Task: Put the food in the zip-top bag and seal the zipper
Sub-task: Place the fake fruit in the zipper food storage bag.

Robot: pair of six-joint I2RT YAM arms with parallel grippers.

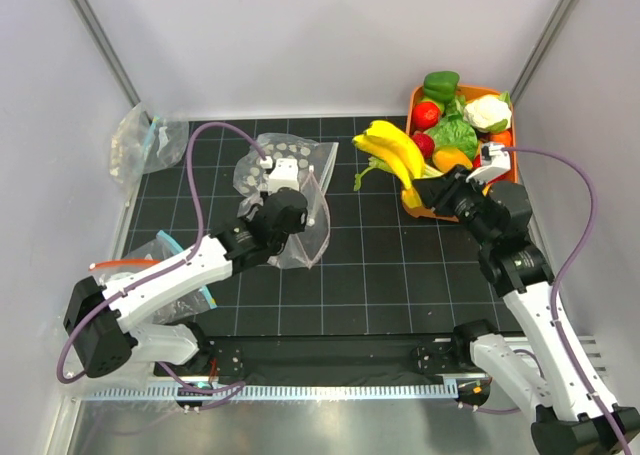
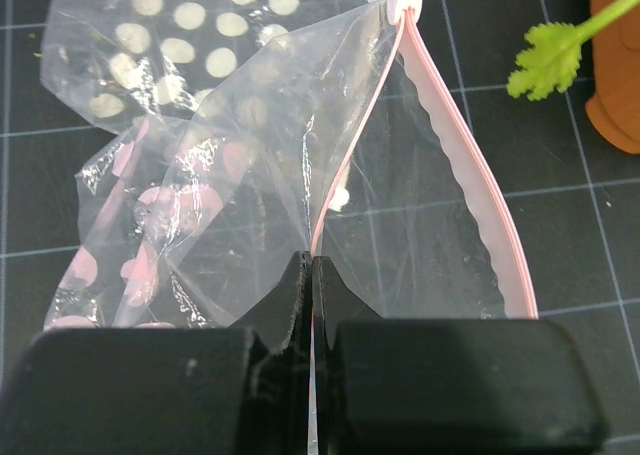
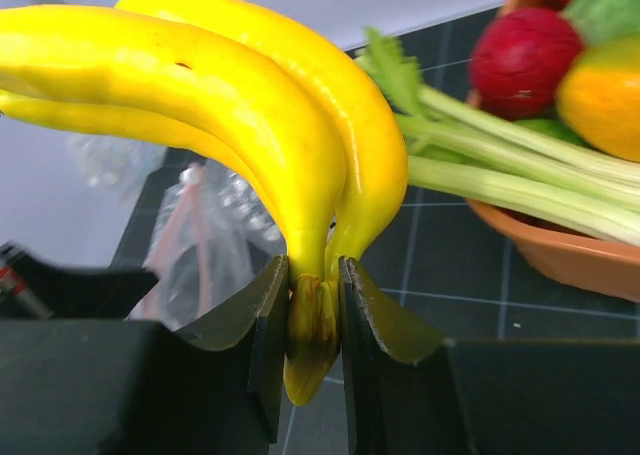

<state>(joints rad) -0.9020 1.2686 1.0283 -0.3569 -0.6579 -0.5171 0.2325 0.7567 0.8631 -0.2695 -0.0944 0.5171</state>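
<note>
The dotted zip-top bag [image 1: 285, 190] lies on the black mat, its mouth gaping to the right. My left gripper [image 1: 290, 215] is shut on one lip of the bag's pale pink zipper [image 2: 345, 165]; the other lip [image 2: 480, 195] curves away, so the mouth stands open. My right gripper [image 1: 425, 188] is shut on the stem of the yellow banana bunch [image 1: 392, 150], held above the mat between the bag and the orange tray; it also shows in the right wrist view [image 3: 250, 105]. A small red fruit [image 1: 427, 114] and green lettuce [image 1: 455, 133] lie in the tray.
The orange tray [image 1: 413, 103] at back right also holds a green pepper [image 1: 440, 83], white cauliflower [image 1: 487, 112], celery stalks [image 3: 500, 165] over its rim and other produce. Plain clear bags lie at the far left [image 1: 140, 140] and near left [image 1: 165, 260].
</note>
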